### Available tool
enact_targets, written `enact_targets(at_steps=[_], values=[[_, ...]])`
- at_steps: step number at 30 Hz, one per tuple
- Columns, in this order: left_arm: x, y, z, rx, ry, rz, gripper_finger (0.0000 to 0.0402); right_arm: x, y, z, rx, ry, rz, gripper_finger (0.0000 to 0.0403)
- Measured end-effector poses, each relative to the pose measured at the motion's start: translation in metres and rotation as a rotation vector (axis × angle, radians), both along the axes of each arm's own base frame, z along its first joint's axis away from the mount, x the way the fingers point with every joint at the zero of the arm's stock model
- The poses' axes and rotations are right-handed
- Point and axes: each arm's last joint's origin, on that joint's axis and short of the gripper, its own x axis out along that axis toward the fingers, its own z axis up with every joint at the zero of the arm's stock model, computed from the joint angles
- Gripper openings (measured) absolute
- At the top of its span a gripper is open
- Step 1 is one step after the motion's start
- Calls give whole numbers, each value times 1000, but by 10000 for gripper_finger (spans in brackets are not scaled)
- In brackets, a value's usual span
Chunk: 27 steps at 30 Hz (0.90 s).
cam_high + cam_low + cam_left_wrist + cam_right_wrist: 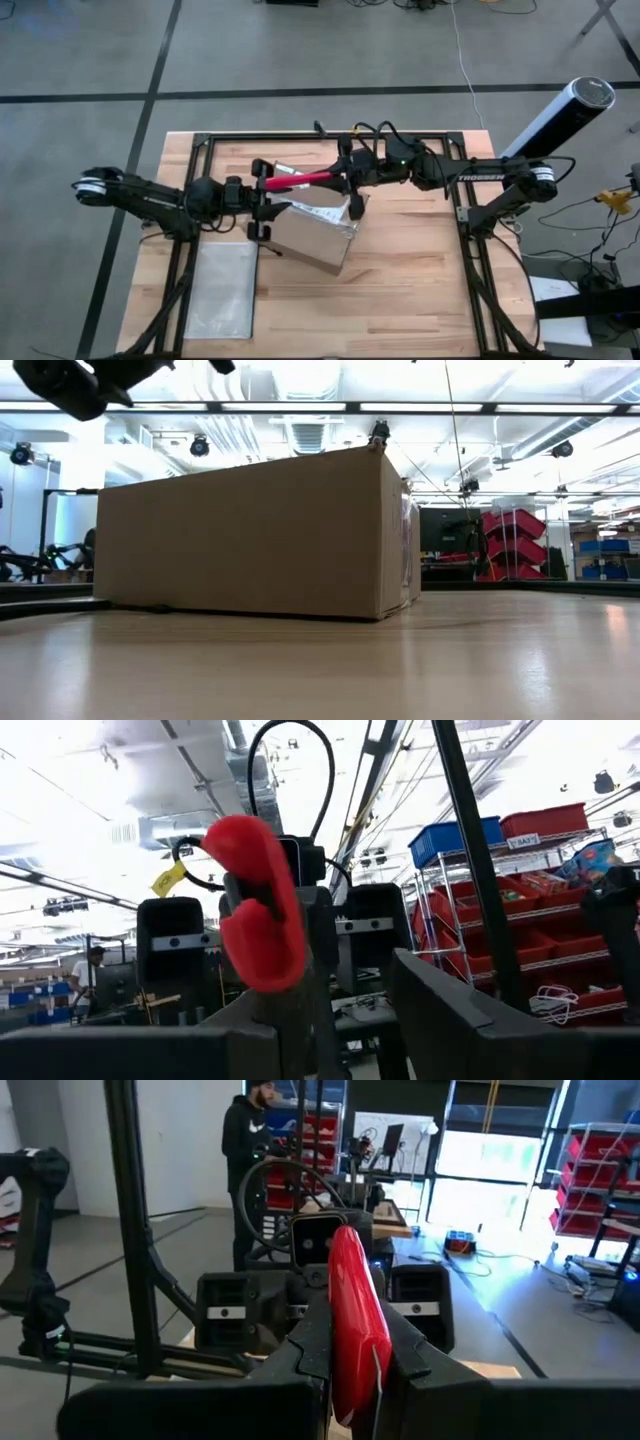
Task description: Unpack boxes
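Observation:
The brown cardboard box (pixel 315 238) (pixel 250 535), with clear tape and a white label on top, stands on its bottom at the middle of the table. Above its far edge a red utility knife (pixel 300 180) hangs level between my two grippers. My left gripper (pixel 264 193) is at the knife's left end. My right gripper (pixel 345 177) is on its right end. Each wrist view shows the knife (pixel 258 910) (pixel 355 1310) running from that arm's fingers toward the other gripper. Only my right gripper is shut on it. My left gripper has the knife's left end (pixel 268 975) over one of its two fingers. They come from the table's left and slant upward, lying along the knife. The knife is clear of the box and table. My right gripper pinches the knife's right end (pixel 352 1372) between its two fingers. They come level from the table's right and lie along the knife. The red body sticks out ahead of the fingers, lifted clear.
A flat translucent zip pouch (pixel 222 290) lies on the table near its front left. Black frame rails (pixel 470 235) run along both sides of the table. A white cylinder (pixel 560 115) stands off the back right corner. A person (pixel 250 1140) stands in the room beyond.

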Motion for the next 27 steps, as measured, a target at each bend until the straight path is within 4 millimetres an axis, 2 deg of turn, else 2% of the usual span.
enact_targets(at_steps=[23, 27], values=[[-1, 0, 10, 33, -66, 24, 118, 0, 2, -2, 0, 31, 10, 12], [2, 2, 5, 11, 3, 64, 118, 0, 3, -5, 0, 44, 16, 12]])
